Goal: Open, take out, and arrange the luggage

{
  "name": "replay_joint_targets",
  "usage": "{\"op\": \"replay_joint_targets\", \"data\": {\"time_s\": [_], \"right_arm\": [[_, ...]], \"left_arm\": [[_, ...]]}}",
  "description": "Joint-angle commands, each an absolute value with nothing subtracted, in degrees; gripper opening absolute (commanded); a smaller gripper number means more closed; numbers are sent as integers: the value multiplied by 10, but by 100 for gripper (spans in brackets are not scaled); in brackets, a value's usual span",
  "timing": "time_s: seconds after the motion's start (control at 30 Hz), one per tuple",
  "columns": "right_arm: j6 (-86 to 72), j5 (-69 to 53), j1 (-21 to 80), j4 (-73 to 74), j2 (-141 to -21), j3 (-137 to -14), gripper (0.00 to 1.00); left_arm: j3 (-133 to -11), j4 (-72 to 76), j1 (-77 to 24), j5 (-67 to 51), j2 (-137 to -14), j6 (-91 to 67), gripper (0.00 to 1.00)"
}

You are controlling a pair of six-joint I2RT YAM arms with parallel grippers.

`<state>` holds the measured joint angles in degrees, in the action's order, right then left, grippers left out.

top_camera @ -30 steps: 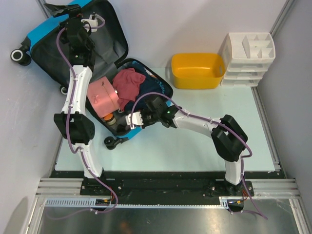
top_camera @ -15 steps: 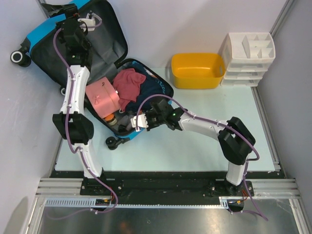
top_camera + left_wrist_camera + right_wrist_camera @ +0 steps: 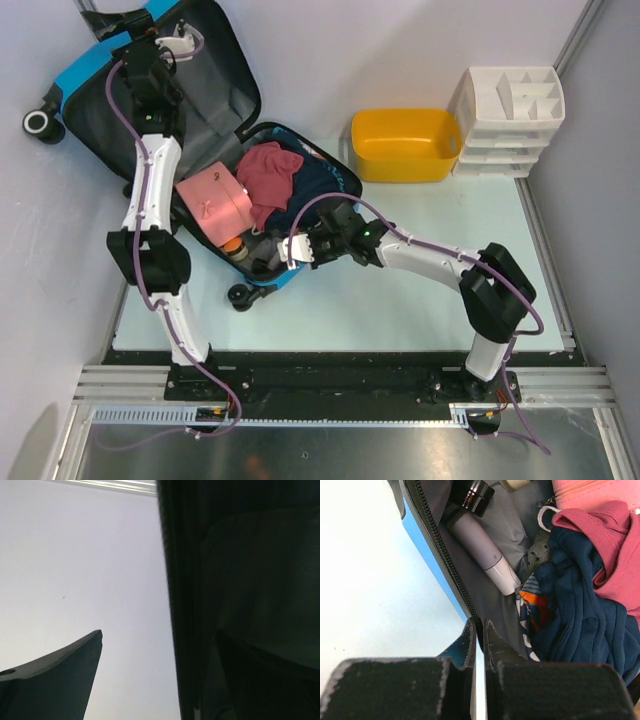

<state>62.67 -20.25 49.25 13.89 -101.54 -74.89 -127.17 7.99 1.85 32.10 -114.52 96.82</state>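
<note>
The luggage (image 3: 212, 85) lies open at the back left, its blue lid leaning on the wall with the dark lining showing. Its base (image 3: 330, 178) rests on the table, full of clothes. My left gripper (image 3: 172, 42) is up at the lid's top edge and stands open (image 3: 159, 634); the lid's dark rim (image 3: 180, 605) runs between its fingers. My right gripper (image 3: 297, 250) is at the base's near side, shut (image 3: 479, 630) on the zipper rim (image 3: 440, 555) of the luggage.
Inside the base lie a pink pouch (image 3: 212, 200), a red garment (image 3: 270, 170), a navy garment (image 3: 580, 620), a white tube (image 3: 481, 550) and an orange-capped bottle (image 3: 232, 243). A yellow tub (image 3: 405, 145) and a white drawer organiser (image 3: 508, 120) stand at the back right.
My right gripper has closed on the base's rim and moved right, dragging the base a little that way. The left arm has barely moved.
</note>
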Motion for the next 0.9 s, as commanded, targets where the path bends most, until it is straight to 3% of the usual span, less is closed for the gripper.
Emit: {"op": "replay_joint_targets", "data": {"time_s": [0.0, 0.03, 0.1, 0.33, 0.5, 0.67, 0.87], "right_arm": [[603, -178, 476, 170, -951, -749, 16], [599, -175, 476, 170, -949, -749, 35], [596, -163, 481, 169, -948, -750, 55], [582, -150, 489, 142, -944, -749, 74], [560, -147, 489, 124, -930, -749, 96], [492, -125, 488, 85, -894, -749, 100], [406, -115, 472, 87, -831, -749, 100]], "left_arm": [[-1213, 114, 5, 291, -1067, 916, 100], [-1187, 114, -12, 287, -1057, 901, 100], [-1157, 111, -22, 284, -1026, 890, 100], [-1031, 50, -77, 277, -931, 812, 100], [-929, 29, -115, 261, -848, 749, 100], [-944, -221, -144, 164, -781, 568, 100], [-892, -371, -144, 5, -681, 375, 100]]}}
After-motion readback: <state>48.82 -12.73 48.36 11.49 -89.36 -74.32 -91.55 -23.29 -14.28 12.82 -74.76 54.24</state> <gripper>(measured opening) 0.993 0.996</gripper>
